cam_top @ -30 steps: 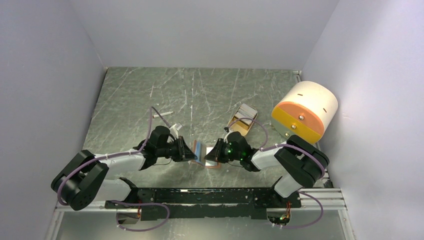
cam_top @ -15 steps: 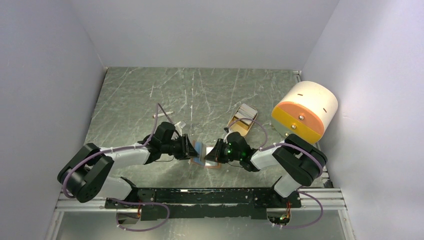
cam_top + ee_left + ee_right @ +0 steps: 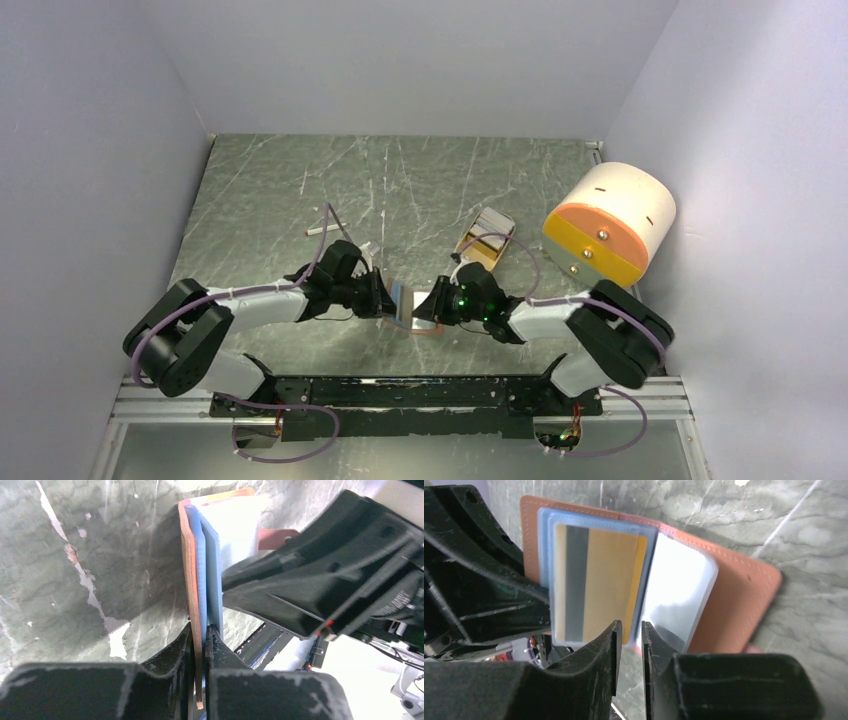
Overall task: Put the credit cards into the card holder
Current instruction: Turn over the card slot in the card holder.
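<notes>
The left hand (image 3: pixel 200 641) is closed tight on the holder (image 3: pixel 188 570). One brown leather cover is pinched between its two black fingers, at the cover's edge. The holder is kept upright and open above the bench (image 3: pixel 420 180), between the two hands, near the front edge.

The right hand (image 3: pixel 630 647) is seen with only a narrow gap between its fingers. It is placed at the lower edge of the sleeves inside the holder. Whether a sleeve edge is pinched there cannot be told, because the fingers cover that spot.

One card (image 3: pixel 604 580) is seen inside a blue see-through sleeve (image 3: pixel 545 580). The card is orange-yellow with a dark stripe along its length. Beside it a clear sleeve (image 3: pixel 679 595) is turned outward; it looks blurred, and what it carries cannot be made out. In the top view the holder is small and is partly hidden by both hands. In the left wrist view much of the right side is filled by the black body of the right hand.

The holder is made of reddish-brown leather with a stitched border and rounded corners. The bench surface is grey-green like marble, with pale scratches. Farther back a tan tray (image 3: pixel 487 238) with rounded ends, a thin white stick (image 3: pixel 322 229), and a big cream and orange cylinder (image 3: pixel 612 222) are seen.
</notes>
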Tool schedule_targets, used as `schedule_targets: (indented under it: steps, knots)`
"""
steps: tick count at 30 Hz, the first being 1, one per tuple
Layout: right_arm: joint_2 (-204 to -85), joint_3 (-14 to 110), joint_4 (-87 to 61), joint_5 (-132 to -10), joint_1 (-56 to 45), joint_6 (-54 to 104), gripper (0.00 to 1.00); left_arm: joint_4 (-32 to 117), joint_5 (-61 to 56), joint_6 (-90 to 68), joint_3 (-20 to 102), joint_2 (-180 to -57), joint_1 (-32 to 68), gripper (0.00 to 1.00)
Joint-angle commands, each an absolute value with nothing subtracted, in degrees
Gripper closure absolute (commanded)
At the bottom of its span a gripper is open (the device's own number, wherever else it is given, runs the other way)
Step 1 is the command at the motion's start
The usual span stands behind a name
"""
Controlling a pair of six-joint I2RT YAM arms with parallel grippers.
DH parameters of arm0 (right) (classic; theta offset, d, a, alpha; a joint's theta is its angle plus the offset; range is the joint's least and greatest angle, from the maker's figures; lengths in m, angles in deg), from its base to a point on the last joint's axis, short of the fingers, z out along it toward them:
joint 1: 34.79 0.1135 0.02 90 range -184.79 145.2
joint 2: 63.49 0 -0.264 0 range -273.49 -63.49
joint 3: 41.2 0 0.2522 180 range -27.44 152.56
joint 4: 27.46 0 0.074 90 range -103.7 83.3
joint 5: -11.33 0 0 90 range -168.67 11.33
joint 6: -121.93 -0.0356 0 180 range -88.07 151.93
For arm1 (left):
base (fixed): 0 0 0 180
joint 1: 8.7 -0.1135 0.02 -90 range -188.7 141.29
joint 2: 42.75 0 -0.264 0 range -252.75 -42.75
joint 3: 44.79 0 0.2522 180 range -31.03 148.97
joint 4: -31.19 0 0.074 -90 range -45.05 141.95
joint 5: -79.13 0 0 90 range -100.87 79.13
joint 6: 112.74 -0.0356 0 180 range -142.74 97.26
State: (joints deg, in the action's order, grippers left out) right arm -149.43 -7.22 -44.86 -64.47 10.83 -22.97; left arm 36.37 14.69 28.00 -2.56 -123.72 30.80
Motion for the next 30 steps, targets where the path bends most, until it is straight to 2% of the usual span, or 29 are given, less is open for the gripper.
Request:
schedule_targets:
  steps: [1,7,11,17,22,27,30]
  knots:
    - [-139.75,-6.37,-33.17,-70.22,11.0,-17.28,0.75,45.32,10.05,24.74,1.7,-121.62,31.4,0.91]
    - [-140.01,-7.06,-32.69,-72.51,11.09,-15.69,0.8,55.64,3.98,22.73,6.97,-120.94,33.06,0.9]
    - [-144.28,-6.66,-35.18,-71.66,11.23,-15.89,0.82,59.78,2.63,21.79,10.49,-122.52,34.69,0.81]
    - [-145.81,-7.35,-36.14,-72.19,11.43,-16.6,0.83,58.59,4.35,22.3,13.31,-124.54,36.62,0.74]
    - [-144.83,-7.87,-35.38,-73.06,11.36,-16.51,0.83,56.01,5.59,22.79,13.17,-127.39,36.9,0.82]
    - [-144.74,-8.13,-35.81,-73.23,11.41,-16.67,0.83,51.36,8.39,23.16,11.84,-127.67,37.12,0.83]
    - [-144.33,-7.6,-34.34,-73.66,11.41,-16.51,0.83,53.48,6.23,23.24,12.46,-127.96,37.16,0.85]
